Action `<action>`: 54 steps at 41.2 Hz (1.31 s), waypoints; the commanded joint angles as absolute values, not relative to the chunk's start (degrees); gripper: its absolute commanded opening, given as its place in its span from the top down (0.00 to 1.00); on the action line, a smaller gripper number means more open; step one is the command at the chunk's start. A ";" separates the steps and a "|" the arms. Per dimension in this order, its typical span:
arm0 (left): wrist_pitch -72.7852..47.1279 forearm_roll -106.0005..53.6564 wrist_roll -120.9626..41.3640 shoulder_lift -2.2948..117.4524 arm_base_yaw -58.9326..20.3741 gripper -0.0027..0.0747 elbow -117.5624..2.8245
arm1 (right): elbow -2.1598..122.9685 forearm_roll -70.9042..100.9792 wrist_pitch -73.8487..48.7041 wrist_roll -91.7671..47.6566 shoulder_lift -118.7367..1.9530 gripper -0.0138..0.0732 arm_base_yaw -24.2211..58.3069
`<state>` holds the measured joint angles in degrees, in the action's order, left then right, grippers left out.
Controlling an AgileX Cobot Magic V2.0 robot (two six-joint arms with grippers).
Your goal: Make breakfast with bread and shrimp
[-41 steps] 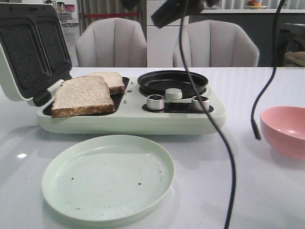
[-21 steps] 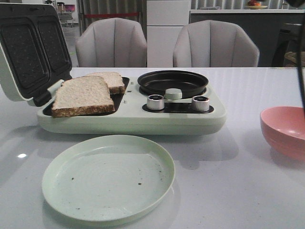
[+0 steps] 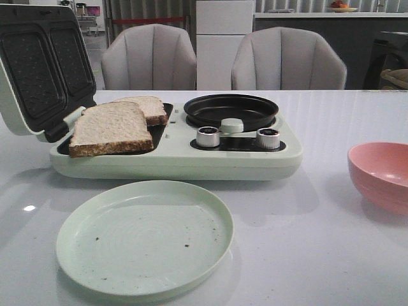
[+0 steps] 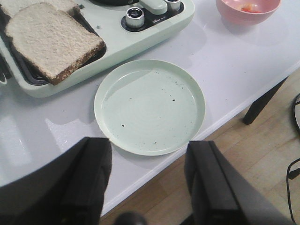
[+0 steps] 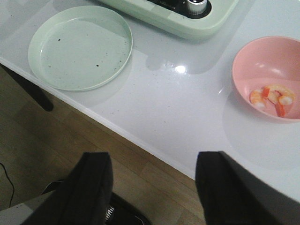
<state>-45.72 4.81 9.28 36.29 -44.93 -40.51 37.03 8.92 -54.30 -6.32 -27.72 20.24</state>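
Note:
Two slices of bread (image 3: 109, 127) lie overlapping on the open sandwich plate of a pale green breakfast maker (image 3: 172, 159); they also show in the left wrist view (image 4: 49, 40). Shrimp (image 5: 273, 98) lie in a pink bowl (image 5: 243, 65); the bowl shows at the right in the front view (image 3: 381, 175), where the shrimp are hidden. My left gripper (image 4: 147, 180) is open and empty, above the table's front edge near the green plate (image 4: 149, 106). My right gripper (image 5: 154, 187) is open and empty, over the floor off the table's front edge.
An empty pale green plate (image 3: 145, 236) sits in front of the maker. The maker's lid (image 3: 35, 70) stands open at the left. A black round pan (image 3: 231, 109) and two silver knobs (image 3: 208, 136) are on its right half. Two chairs (image 3: 150, 57) stand behind the table.
The right arm and its black cable, which crossed the front view a second ago, have withdrawn out of that view. Bread, plate and bowl have not moved.

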 commanded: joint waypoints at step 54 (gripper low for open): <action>-53.36 6.64 3.05 64.31 -3.14 0.83 -57.92 | 37.44 9.19 -51.07 -6.30 -23.53 0.27 20.24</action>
<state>-57.40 7.91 3.79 64.14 -9.64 -54.81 36.10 8.92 -54.58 -6.19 -23.20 20.24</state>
